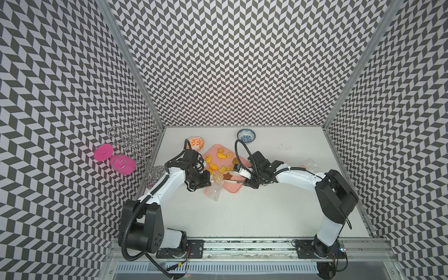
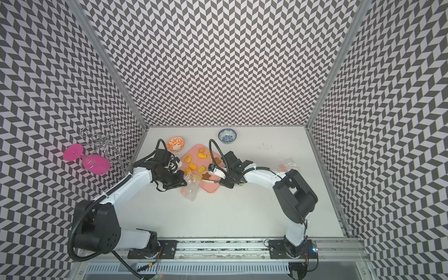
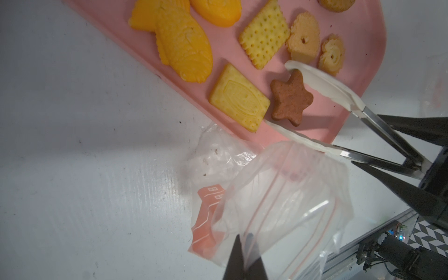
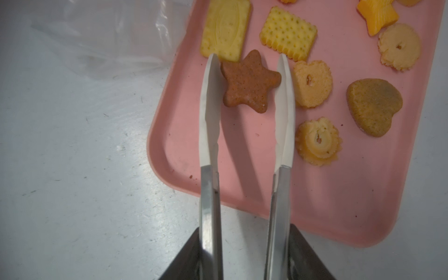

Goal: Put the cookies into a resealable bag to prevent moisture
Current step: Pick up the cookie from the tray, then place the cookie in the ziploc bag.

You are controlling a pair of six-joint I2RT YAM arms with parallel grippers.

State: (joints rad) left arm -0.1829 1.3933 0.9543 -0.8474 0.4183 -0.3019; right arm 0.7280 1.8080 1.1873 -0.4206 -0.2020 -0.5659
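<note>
Several cookies (image 4: 288,32), mostly yellow-orange, lie on a pink tray (image 4: 339,194). My right gripper (image 4: 246,230) is shut on the metal arms of white-tipped tongs (image 4: 209,194). A brown star cookie (image 4: 247,82) sits between the tong tips and touches both. In the left wrist view the same star cookie (image 3: 291,98) is near the tray's edge. My left gripper (image 3: 244,242) is shut on the rim of a clear resealable bag (image 3: 278,194), whose mouth gapes beside the tray. In a top view, the left gripper (image 1: 208,180) and right gripper (image 1: 244,181) face each other across the tray's near corner (image 1: 232,189).
An orange-patterned bowl (image 1: 196,143) and a blue-patterned bowl (image 1: 246,136) stand behind the tray. A wire rack with pink glasses (image 1: 121,162) is at the left wall. Another clear plastic bag (image 1: 309,164) lies behind the right arm.
</note>
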